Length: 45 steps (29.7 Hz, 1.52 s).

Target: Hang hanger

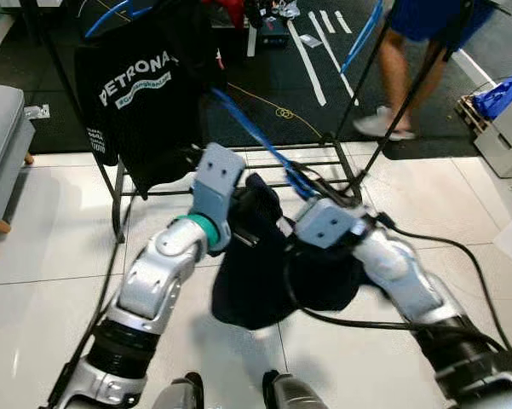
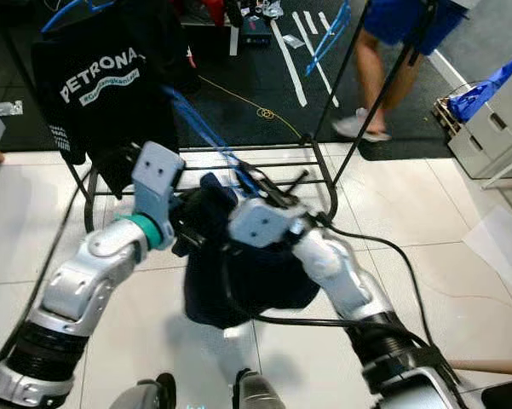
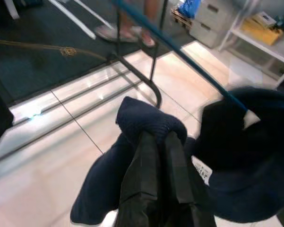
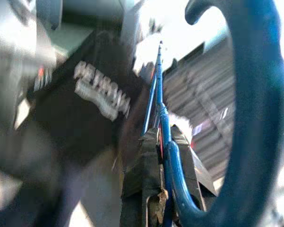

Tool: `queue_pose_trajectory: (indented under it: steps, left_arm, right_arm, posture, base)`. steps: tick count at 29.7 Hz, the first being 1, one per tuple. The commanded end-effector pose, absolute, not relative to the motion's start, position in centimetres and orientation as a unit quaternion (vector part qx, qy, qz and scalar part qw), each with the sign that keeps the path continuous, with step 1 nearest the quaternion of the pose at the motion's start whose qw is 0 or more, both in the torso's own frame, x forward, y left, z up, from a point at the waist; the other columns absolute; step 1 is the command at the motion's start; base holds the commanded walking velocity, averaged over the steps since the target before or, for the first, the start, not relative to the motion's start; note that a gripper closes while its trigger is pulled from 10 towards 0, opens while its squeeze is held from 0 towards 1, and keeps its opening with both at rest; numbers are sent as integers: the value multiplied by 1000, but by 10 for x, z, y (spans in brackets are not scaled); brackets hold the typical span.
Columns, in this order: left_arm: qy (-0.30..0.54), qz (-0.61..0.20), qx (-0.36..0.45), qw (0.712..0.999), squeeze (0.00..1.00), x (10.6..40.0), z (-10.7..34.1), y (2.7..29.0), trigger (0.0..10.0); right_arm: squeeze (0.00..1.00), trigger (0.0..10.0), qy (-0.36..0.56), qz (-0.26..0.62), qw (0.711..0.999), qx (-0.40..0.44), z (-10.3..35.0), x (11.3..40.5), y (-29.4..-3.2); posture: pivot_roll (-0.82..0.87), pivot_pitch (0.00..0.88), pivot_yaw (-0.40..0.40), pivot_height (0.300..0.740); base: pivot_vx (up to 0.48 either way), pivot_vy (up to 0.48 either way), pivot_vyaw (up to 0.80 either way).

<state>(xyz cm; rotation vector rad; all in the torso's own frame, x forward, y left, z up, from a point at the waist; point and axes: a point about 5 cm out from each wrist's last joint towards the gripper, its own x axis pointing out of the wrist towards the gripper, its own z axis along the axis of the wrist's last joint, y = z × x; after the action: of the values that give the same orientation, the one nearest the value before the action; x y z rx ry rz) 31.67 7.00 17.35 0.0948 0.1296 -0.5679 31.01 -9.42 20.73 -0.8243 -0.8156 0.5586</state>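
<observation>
Both silver arms reach forward from the bottom of the head view, and between them hangs a dark navy garment [image 1: 273, 273], just in front of the black clothes rack [image 1: 324, 158]. Left gripper [image 3: 157, 142] is closed on a bunched fold of this garment (its 2 black fingers press the cloth between them). Right gripper [image 4: 163, 142] is closed on the blue hanger [image 1: 260, 141], holding it by the thin bar while the big hook curves close to the wrist camera. From the right gripper the hanger slants up toward the rack, near the black T-shirt [image 1: 140, 94] with white letters that already hangs there. A person's legs [image 1: 396, 77] stand behind the rack, well apart from the arms.

I judge that the step in hand is getting the still-bare hanger into the garment; the hook is not yet over any rail. Next move calls for putting the hanger's end into the garment. Left gripper should let go only when the hanger carries the weight, otherwise the garment may slide off.
</observation>
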Motion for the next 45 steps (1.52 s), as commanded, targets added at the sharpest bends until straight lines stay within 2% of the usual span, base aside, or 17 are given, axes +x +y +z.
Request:
queue_pose_trajectory:
  steps: [1, 8, 13, 15, 16, 19, 23, 26, 30, 34, 37, 38, 40, 42, 43, 44, 45]
  left_arm:
    - [67, -281, 26, 957, 0, 318, 175, 66, 0]
    - [61, -299, 12, 952, 0, 319, 180, 62, 0]
    - [57, -299, 12, 953, 0, 319, 181, 63, 0]
    - [50, -301, 10, 952, 0, 318, 182, 63, 0]
    - [49, -301, 10, 952, 0, 318, 183, 63, 0]
    - [48, -301, 9, 952, 0, 317, 183, 62, 0]
    - [36, -284, 6, 958, 0, 319, 187, 70, 0]
    - [32, -266, 7, 964, 0, 322, 188, 81, 0]
    - [31, -260, 10, 965, 0, 324, 188, 84, 0]
    - [25, -231, 14, 973, 0, 329, 190, 98, 0]
    - [18, -214, 13, 977, 0, 332, 193, 104, 0]
    - [14, -208, 9, 978, 0, 332, 194, 106, 0]
    - [14, -208, 9, 978, 0, 332, 194, 106, 0]
    - [15, -215, 19, 976, 0, 331, 193, 104, 0]
    - [15, -215, 19, 976, 0, 331, 193, 104, 0]
    - [17, -223, 27, 974, 0, 330, 191, 102, 0]
    - [18, -230, 34, 972, 0, 329, 190, 99, 0]
  right_arm:
    - [0, 10000, -439, 291, 758, -385, 219, 300, -78]
    - [0, 10000, -451, 396, 709, -370, 217, 289, -51]
    - [0, 10000, -462, 378, 712, -371, 226, 294, -52]
    - [0, 10000, -419, 255, 839, -235, 257, 324, -73]
    - [0, 10000, -398, 215, 874, -179, 264, 334, -83]
    - [0, 10000, -385, 195, 890, -146, 267, 340, -88]
    - [0, 10000, -334, 0, 942, -27, 279, 365, -161]
    - [0, 10000, -310, -78, 947, -33, 270, 364, -206]
    - [0, 10000, -295, -89, 951, -8, 264, 364, -215]
    - [0, 10000, -156, -133, 942, 267, 221, 368, -244]
    - [0, 10000, -120, -140, 934, 306, 204, 364, -251]
    - [0, 10000, -104, -161, 886, 422, 197, 364, -253]
    - [0, 10000, -104, -161, 886, 422, 197, 364, -253]
    - [0, 10000, -68, -74, 979, 176, 192, 362, -234]
    - [0, 10000, -68, -74, 979, 176, 192, 362, -234]
    - [0, 10000, -43, 4, 999, -29, 179, 359, -217]
    - [0, 10000, -17, 88, 980, -177, 161, 352, -201]
  posture:
    - [-82, 112, -9, 740]
    - [-83, 112, -13, 740]
    - [-81, 111, -17, 740]
    - [-79, 112, -17, 740]
    - [-79, 112, -17, 740]
    - [-79, 112, -17, 740]
    - [-80, 110, -13, 740]
    - [-84, 111, -10, 740]
    - [-85, 112, -9, 740]
    - [-88, 114, -7, 740]
    - [-86, 116, -7, 740]
    - [-87, 117, -6, 740]
    - [-87, 117, -6, 740]
    - [-89, 117, -1, 740]
    - [-89, 117, -1, 740]
    - [-92, 117, 2, 740]
    - [-92, 117, 2, 740]
  base:
    - [0, 0, 0]
    - [0, 0, 0]
    - [0, 0, 0]
    - [0, 0, 0]
    - [0, 0, 0]
    - [0, 0, 0]
    - [0, 0, 0]
    - [0, 0, 0]
    - [0, 0, 0]
    - [0, 0, 0]
    - [0, 0, 0]
    - [0, 0, 0]
    - [0, 0, 0]
    - [0, 0, 0]
    - [0, 0, 0]
    - [0, 0, 0]
    - [0, 0, 0]
